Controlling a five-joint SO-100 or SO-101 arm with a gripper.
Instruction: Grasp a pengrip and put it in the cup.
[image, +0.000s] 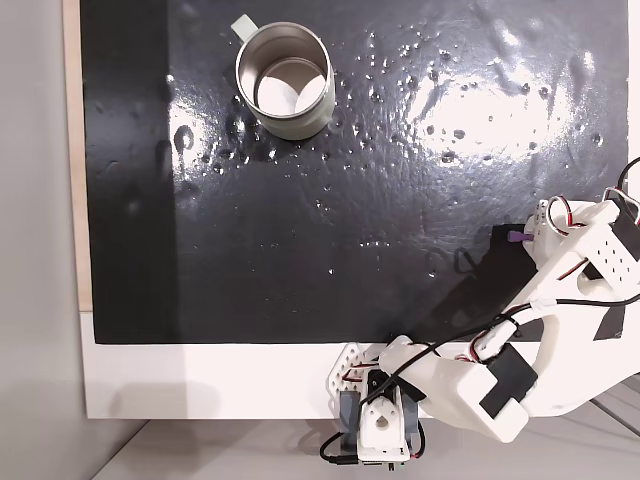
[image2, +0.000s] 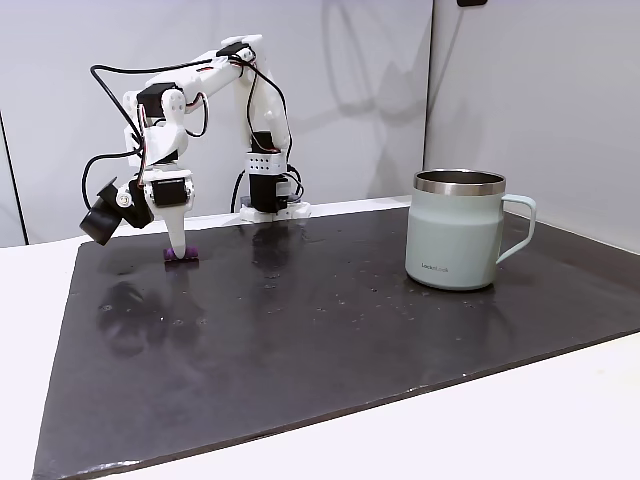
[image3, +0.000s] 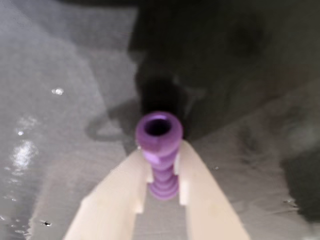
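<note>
1. Surface: a glossy black mat (image: 300, 230), flecked with droplets or bumps, lies on a white table (image: 200, 380) before pale walls.
2. Tool: 1 white arm. Its gripper (image2: 178, 256) points straight down at the mat near the mat's left rear corner in the side-on fixed view. In the top-down fixed view the gripper (image: 522, 238) sits at the right edge of the mat.
3. Task item: the pengrip (image3: 160, 150), a purple ribbed tube, lies on the mat between the 2 fingers (image3: 112, 192). Its open end faces the camera's far side; its long axis runs along the fingers' length, not across them.
4. Tool state: the jaws are drawn in against both flanks of the pengrip, with little or no gap showing. The pengrip (image2: 181, 254) rests at mat level, so it is pinched but not yet lifted.
5. Destination: the cup (image: 284, 80) stands upright and empty, handle tab outward, well apart from the gripper.
6. Governing relation: in the top-down fixed view the cup lies up and to the left of the gripper, across most of the mat. In the side-on fixed view the cup (image2: 462, 230) is far right.
7. Judgement: the next move calls for a lift, then a long carry over the rim. The grip bears on a soft tube, so slip is the main risk.
</note>
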